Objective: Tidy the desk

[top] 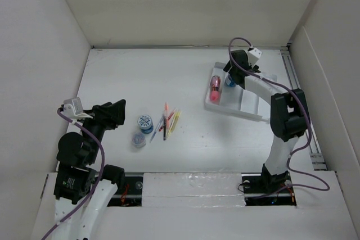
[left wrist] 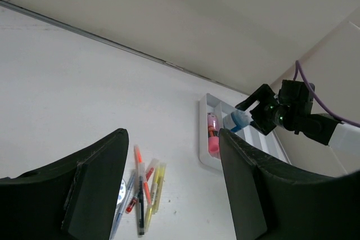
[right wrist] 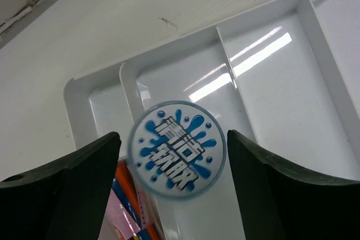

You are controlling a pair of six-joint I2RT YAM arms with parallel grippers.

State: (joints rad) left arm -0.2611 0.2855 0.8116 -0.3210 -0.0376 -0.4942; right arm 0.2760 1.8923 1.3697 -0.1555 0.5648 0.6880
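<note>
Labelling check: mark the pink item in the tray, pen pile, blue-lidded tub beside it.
pink item (top: 215,89), top view, mid-body.
pen pile (top: 167,123), top view, centre of bundle.
blue-lidded tub (top: 145,121), top view, lid.

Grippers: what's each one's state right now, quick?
Left gripper: open, nothing between the fingers.
Right gripper: fingers either side of the round blue-and-white printed container over the white compartmented tray; gripped or loose cannot be told.

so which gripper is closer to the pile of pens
Left. The left gripper is just to the left of the pens; the right gripper is far off, over the tray at the right.
</note>
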